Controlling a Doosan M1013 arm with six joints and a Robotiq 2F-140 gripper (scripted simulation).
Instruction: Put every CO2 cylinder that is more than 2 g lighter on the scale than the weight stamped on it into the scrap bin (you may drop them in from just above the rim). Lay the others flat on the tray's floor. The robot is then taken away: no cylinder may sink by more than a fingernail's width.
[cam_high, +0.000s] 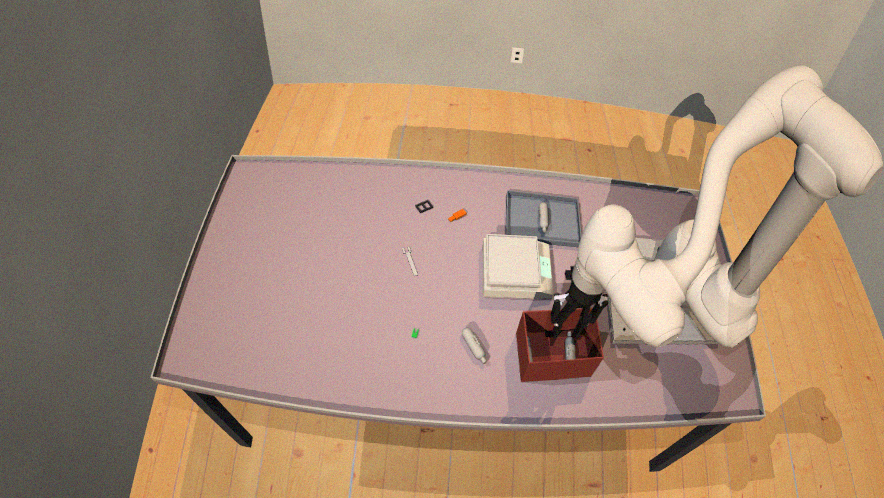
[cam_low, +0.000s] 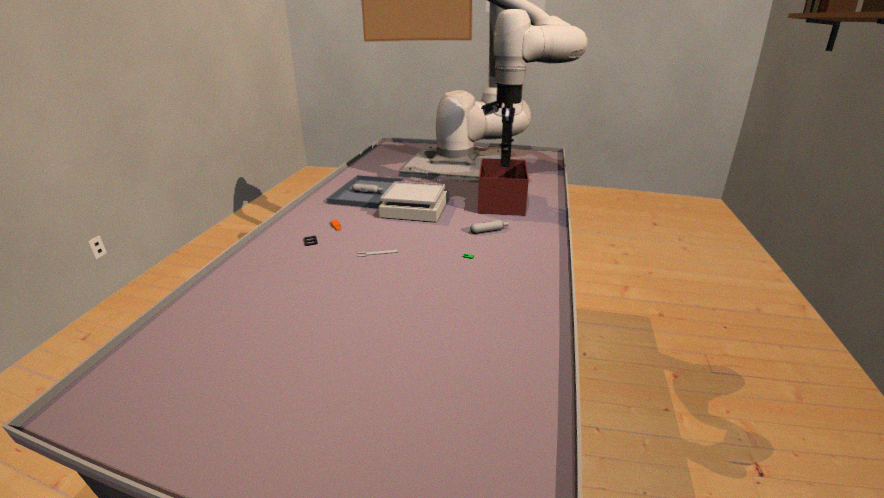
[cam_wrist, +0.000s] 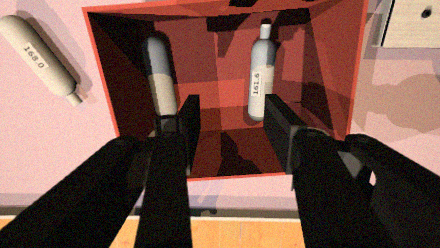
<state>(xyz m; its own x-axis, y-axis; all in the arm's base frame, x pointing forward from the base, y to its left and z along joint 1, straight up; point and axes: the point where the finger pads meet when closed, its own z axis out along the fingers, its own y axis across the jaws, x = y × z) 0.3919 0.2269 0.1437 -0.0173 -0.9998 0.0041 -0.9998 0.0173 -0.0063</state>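
Observation:
The red scrap bin (cam_high: 559, 346) stands near the table's front right; it also shows in the exterior view (cam_low: 502, 185). My gripper (cam_wrist: 232, 111) hangs just above the bin's rim, fingers apart, with nothing between them. Two grey cylinders are inside the bin: one at the left wall (cam_wrist: 159, 75), one marked 161.6 (cam_wrist: 262, 72) below my right finger, apart from it. Another cylinder marked 168.0 (cam_wrist: 40, 57) (cam_high: 475, 344) lies flat on the table left of the bin. The grey tray (cam_high: 537, 216) holds one cylinder lying flat (cam_high: 543, 214).
The white scale (cam_high: 516, 264) with a green display sits between tray and bin. Small items lie on the mat: an orange piece (cam_high: 457, 215), a black frame (cam_high: 423, 206), a white fork-like tool (cam_high: 409, 260), a green clip (cam_high: 415, 333). The arm's base plate is right of the bin.

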